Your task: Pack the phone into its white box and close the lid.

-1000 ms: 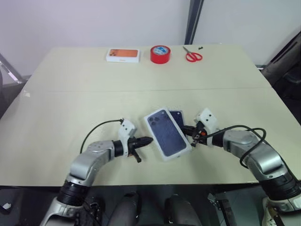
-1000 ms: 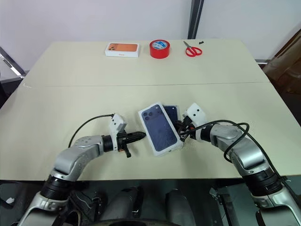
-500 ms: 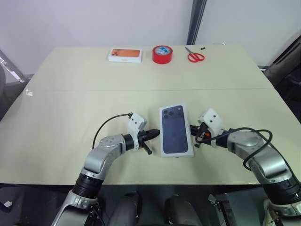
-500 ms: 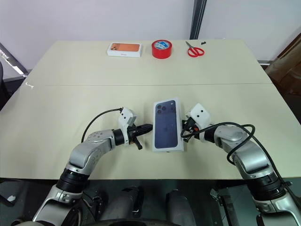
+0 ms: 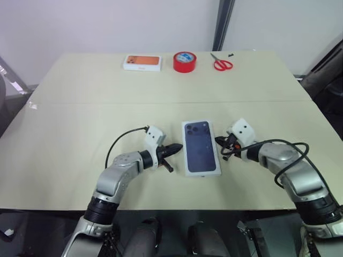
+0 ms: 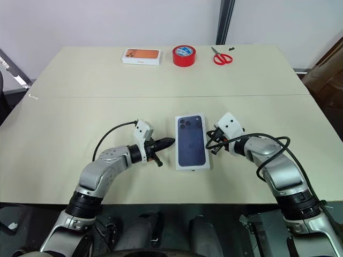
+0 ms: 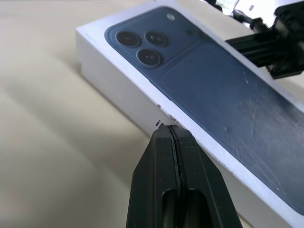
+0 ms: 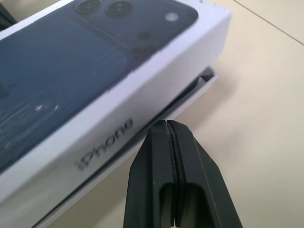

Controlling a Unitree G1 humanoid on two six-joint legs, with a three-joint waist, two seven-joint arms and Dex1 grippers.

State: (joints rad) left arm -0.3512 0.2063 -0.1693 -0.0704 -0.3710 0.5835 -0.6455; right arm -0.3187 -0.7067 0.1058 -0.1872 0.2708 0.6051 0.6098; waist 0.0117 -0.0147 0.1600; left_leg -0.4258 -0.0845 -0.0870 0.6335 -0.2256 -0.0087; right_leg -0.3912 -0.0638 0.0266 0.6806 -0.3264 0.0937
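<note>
The lid (image 5: 200, 146), white with a dark blue phone picture on top, lies straight over the white box in the middle of the table. A corner of the white box (image 8: 205, 77) peeks out under the lid's side wall. The phone is hidden. My left gripper (image 5: 178, 146) is shut, and its tip (image 7: 172, 129) rests against the lid's left long side. My right gripper (image 5: 217, 141) is shut too, with its tip (image 8: 166, 124) close against the lid's right long side by the printed lettering. Nothing is held by either one.
Along the table's far edge lie a white box with an orange picture (image 5: 142, 62), a red tape roll (image 5: 184, 61) and red scissors (image 5: 220, 65). The table's near edge (image 5: 177, 206) runs beneath my arms.
A second ago the lid lay skewed, with a dark corner showing beside it. It now sits straight and covers that. Both shut grippers have stayed at its two sides.
</note>
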